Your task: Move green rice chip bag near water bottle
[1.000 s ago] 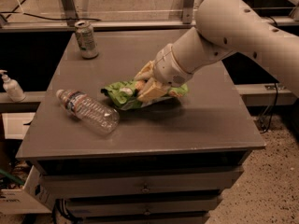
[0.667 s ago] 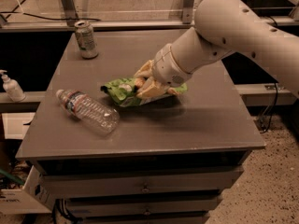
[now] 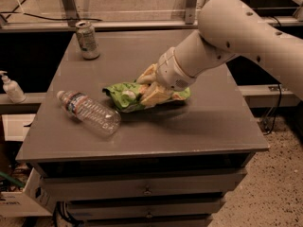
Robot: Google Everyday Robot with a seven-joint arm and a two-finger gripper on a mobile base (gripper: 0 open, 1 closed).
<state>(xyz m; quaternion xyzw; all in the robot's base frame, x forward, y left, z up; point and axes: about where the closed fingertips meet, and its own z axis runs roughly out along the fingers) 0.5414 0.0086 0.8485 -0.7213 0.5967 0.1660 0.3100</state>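
Bag [image 3: 121, 91], green and crumpled, is at the middle of the table [image 3: 208, 122], being released from the fingers of the gripper [image 3: 147, 90], which reaches in from the right. Just left of the bag, not touching it, the bottle [image 3: 90, 113] lies on its side. A can [image 3: 87, 40] stands at the far-left corner.

Pale arm [image 3: 246, 32] reaching from upper right, wrist [image 3: 177, 70] angled down-left, hand [image 3: 152, 86] at centre, letting go of green rice chip bag [image 3: 122, 92]
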